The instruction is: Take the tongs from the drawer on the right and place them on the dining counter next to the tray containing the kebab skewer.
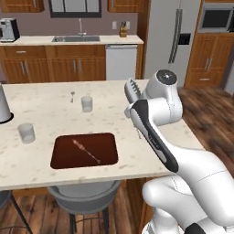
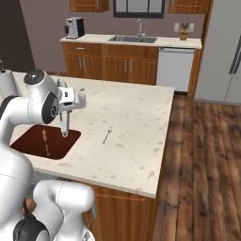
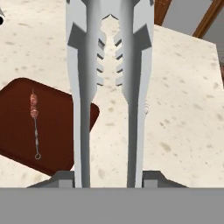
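My gripper [image 3: 109, 180] [image 2: 66, 108] is shut on the tongs [image 3: 87, 78] [image 2: 63, 124] [image 1: 131, 90], slim silver-grey arms with scalloped tips pointing up and away from the dining counter [image 3: 183, 109] [image 2: 136, 113] [image 1: 45, 114]. The tongs hang in the air just off the right end of the dark reddish-brown tray [image 3: 61, 127] [image 2: 26, 143] [image 1: 106, 157]. The kebab skewer [image 3: 35, 127] [image 2: 45, 141] [image 1: 85, 151] lies in the tray, its reddish pieces at one end. The drawer is out of view.
A small spoon-like utensil [image 2: 108, 135] [image 1: 72, 96] lies on the counter. Two clear glasses [image 1: 87, 103] [image 1: 26, 133] and a grey canister [image 1: 2, 106] stand left of the arm. A grey stool [image 1: 84, 196] sits under the front edge. The wall counter with sink [image 1: 75, 39] lies behind.
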